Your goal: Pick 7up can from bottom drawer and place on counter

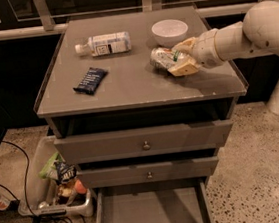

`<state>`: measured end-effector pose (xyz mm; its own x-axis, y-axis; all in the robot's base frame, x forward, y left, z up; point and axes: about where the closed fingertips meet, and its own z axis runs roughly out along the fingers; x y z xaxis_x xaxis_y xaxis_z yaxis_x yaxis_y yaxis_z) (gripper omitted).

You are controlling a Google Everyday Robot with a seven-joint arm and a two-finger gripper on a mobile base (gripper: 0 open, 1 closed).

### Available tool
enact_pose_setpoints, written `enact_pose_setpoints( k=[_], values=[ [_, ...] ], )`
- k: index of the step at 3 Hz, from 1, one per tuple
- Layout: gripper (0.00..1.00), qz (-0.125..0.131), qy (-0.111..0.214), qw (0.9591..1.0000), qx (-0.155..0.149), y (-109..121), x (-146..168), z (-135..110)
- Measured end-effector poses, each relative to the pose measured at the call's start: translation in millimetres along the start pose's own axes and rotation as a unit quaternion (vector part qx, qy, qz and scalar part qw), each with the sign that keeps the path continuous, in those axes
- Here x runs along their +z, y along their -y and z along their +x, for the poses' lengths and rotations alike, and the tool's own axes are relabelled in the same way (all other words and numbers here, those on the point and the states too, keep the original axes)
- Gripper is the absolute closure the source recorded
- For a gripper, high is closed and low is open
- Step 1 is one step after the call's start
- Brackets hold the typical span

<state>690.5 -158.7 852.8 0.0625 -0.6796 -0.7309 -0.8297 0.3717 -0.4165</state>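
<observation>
Gripper (178, 59): at right side of bench (141, 85), clamped around 7up can (161, 58). Can tilted on its side, just on the near side of white bowl (169, 31); contact with bench top not discernible.
Clear plastic bottle (104, 43): lying on its side, far left of bench.
Dark snack packet (90, 80): flat, near left.
Bottom drawer (154, 215): pulled open, below two knobbed drawers (145, 142).
Plastic bin (42, 187): on floor, left of cabinet.
</observation>
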Motion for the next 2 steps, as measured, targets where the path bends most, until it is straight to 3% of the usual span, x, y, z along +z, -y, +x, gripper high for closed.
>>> enact_pose_setpoints(
  k=[1,2],
  values=[
    [0.82,-0.007,-0.006,0.9999,0.005,3.3,6.7,5.2],
    [0.59,-0.007,-0.006,0.9999,0.005,4.7,4.9,2.8]
  ],
)
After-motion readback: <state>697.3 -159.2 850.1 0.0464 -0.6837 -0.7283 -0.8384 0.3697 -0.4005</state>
